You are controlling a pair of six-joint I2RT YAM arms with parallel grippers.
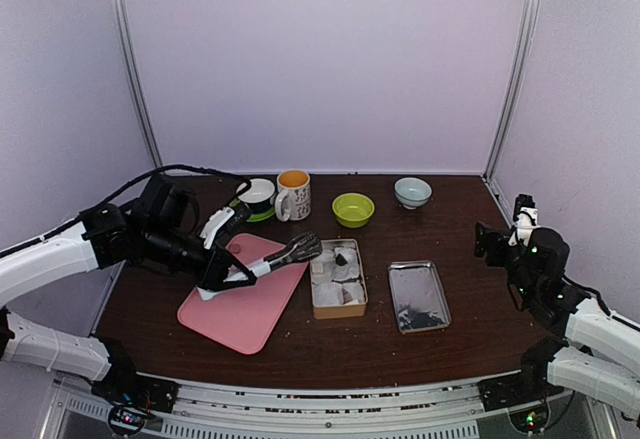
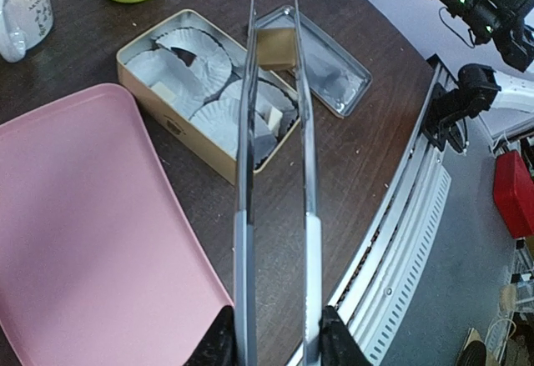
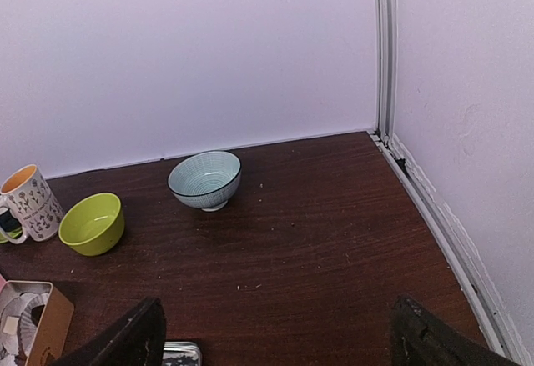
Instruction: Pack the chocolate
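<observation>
My left gripper (image 2: 276,337) is shut on the handles of long tongs (image 2: 244,216), held over the pink board (image 2: 83,233). The tongs' tips reach over the open tin (image 1: 338,304), and a tan-brown chocolate (image 2: 277,47) sits between them. White paper cups (image 2: 209,62) line the tin; a dark chocolate (image 1: 342,256) and whitish chocolates (image 2: 271,118) lie in them. In the top view the left gripper (image 1: 225,271) hovers above the board. My right gripper (image 3: 279,349) is open with nothing in it, raised at the table's right side (image 1: 492,244).
The tin's lid (image 1: 418,296) lies to the right of the tin with dark bits on it. Along the back stand a patterned mug (image 1: 293,195), a second cup on a green saucer (image 1: 256,197), a green bowl (image 1: 353,209) and a pale blue bowl (image 3: 205,179).
</observation>
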